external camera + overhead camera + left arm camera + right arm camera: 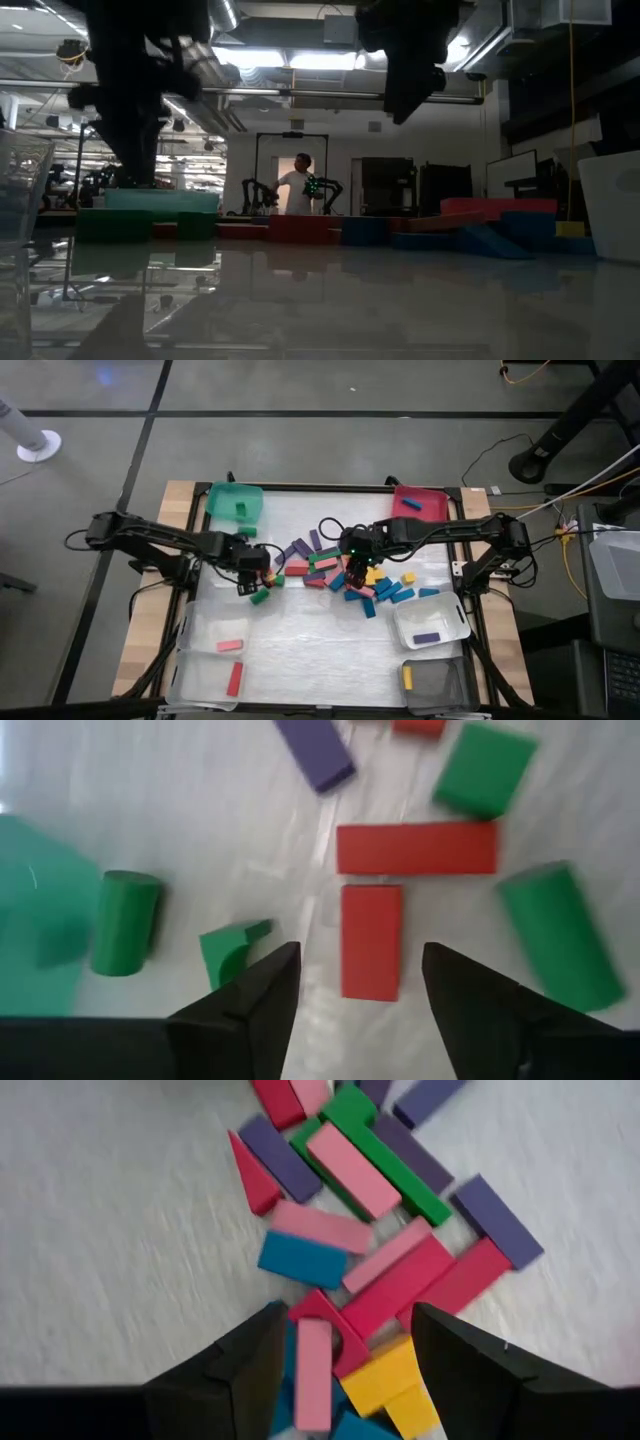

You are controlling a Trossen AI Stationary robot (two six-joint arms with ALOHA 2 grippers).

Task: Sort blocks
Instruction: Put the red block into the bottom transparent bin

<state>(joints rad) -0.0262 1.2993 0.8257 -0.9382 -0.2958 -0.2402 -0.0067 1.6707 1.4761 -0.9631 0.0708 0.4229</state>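
The blocks (330,570) are heaped mid-table between the bins, so the left gripper (355,985) is held open above a red bar (371,940), while the right gripper (340,1355) is poised open over a pink bar (313,1373)

Both grippers (251,572) (352,567) seemingly open, held above the blocks

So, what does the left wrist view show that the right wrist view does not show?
Only the left wrist view: the open left gripper over a short red bar, a longer red bar, two green cylinders and part of the green bin.
Only the right wrist view: the open right gripper over a pink bar, a yellow block, a blue block.
Both: purple, red and green blocks on the white table.
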